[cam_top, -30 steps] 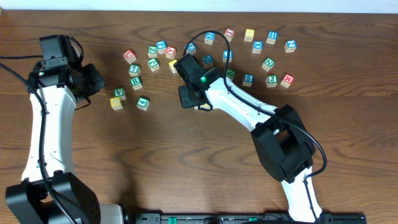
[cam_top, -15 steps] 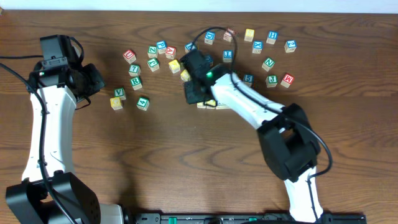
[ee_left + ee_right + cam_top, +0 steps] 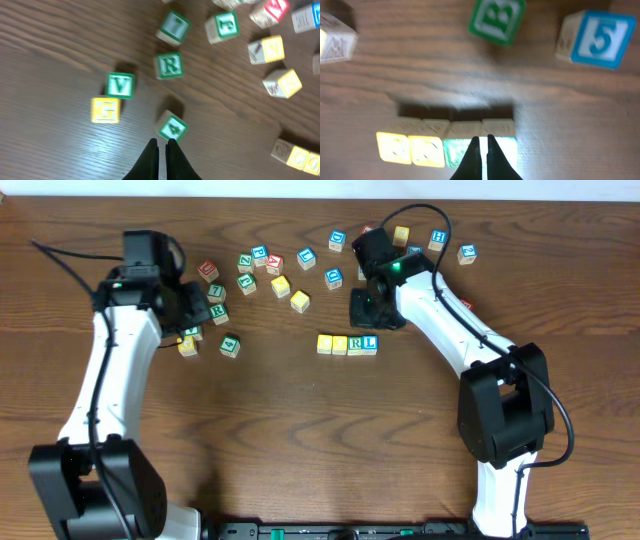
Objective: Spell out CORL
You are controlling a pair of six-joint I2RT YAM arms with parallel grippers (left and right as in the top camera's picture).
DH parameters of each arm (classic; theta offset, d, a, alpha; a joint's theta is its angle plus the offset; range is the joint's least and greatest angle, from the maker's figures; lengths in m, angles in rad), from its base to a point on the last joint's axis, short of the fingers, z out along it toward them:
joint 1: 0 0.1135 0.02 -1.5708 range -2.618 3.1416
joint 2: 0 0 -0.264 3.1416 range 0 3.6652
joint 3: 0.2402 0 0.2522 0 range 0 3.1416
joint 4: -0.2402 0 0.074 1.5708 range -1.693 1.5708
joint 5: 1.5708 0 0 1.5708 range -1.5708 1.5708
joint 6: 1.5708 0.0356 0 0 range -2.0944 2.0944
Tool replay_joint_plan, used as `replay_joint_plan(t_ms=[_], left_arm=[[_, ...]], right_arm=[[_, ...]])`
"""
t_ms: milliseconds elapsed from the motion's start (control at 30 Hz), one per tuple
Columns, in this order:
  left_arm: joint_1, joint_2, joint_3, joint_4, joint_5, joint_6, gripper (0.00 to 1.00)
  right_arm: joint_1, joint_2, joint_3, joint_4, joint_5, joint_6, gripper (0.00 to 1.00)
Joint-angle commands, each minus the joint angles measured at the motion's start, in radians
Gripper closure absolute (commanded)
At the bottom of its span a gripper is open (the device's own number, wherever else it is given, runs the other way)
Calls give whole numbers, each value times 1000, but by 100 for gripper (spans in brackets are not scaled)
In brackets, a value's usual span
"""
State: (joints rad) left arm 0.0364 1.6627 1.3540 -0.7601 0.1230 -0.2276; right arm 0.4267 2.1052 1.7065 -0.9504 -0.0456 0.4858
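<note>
Four cubes stand touching in one row in the overhead view: two yellow-faced cubes point(image 3: 325, 344) point(image 3: 340, 344), the green R cube point(image 3: 356, 343) and the blue L cube point(image 3: 370, 342). The right wrist view shows the same row, yellow cubes point(image 3: 394, 147) point(image 3: 427, 150) at left, then the green one point(image 3: 457, 151) and the last one point(image 3: 504, 146). My right gripper point(image 3: 364, 308) point(image 3: 483, 139) is shut and empty, above and behind the row. My left gripper point(image 3: 200, 307) point(image 3: 162, 144) is shut and empty, over the left cluster near a green 4 cube point(image 3: 173, 127).
Loose cubes lie along the table's back: a green R point(image 3: 170, 65), green V point(image 3: 120, 85), yellow G point(image 3: 105, 110) at left, a green B point(image 3: 496, 19) and blue 5 point(image 3: 596, 38) behind the row, and several more at back right point(image 3: 437, 239).
My right gripper moved back and right, away from the row. My left arm swung right, over the left cluster of cubes.
</note>
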Motion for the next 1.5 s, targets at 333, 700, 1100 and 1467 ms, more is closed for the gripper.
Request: replay_joint_plan(t_ms=[333, 700, 1100, 1467], left_arm=[[-183, 146, -9, 35, 110, 18, 93], [-241, 213, -9, 51, 132, 32, 92], [-259, 214, -9, 68, 132, 36, 92], [-310, 214, -9, 126, 132, 37, 92]], right_arm=[[-83, -19, -20, -126, 21, -23, 99], [-53, -18, -169, 38, 10, -28, 98], [-47, -18, -191, 99, -21, -65, 98], [-21, -18, -191, 122, -21, -65, 97]])
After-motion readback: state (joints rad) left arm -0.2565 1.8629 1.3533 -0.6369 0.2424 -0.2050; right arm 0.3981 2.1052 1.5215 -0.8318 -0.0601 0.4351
